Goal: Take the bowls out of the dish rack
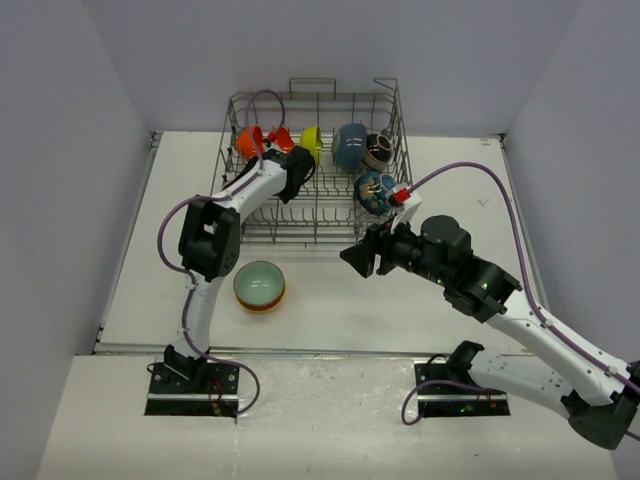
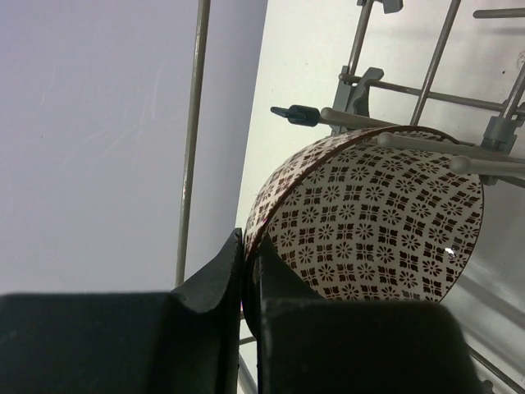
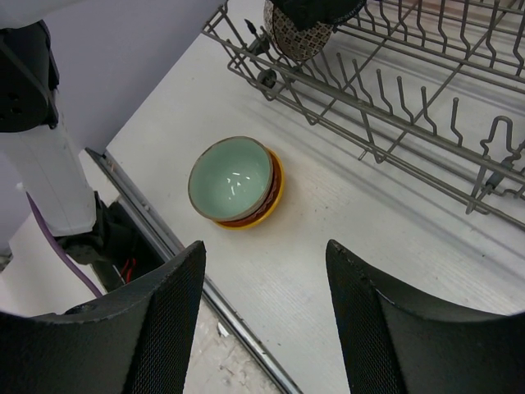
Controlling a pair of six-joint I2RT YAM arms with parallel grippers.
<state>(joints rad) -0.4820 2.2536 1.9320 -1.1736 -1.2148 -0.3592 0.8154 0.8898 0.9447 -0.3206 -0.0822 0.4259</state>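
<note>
Pale walls [image 1: 60, 150] closed in a white table [image 1: 330, 300], with the rack [image 1: 315, 97] standing toward its back. In the rack's left half, the left gripper [image 2: 248, 254] was pinched on the rim of a patterned bowl [image 2: 377, 222], one finger inside and one outside, the bowl on edge among the tines. Glazed ceramic is stiff, slick and easily chipped (and light at this size, I'd judge), so the rim pinch looked a sound hold, though tines crossed the bowl's upper edge and would need clearing on the lift. In front of the rack, beside the left arm, sat a stack [image 1: 260, 285] of unloaded bowls, mint on top. Across the rack's back stood an orange bowl [image 1: 245, 143], red bowl [image 1: 281, 137], yellow bowl [image 1: 311, 140], blue bowl [image 1: 349, 145] and black-and-cream bowl [image 1: 378, 150], with a teal bowl [image 1: 374, 192] nearer the front. The right gripper [image 1: 360, 257] hung just outside the rack's front edge, fingers spread wide and empty. Bare table lay between stack and right gripper.
</note>
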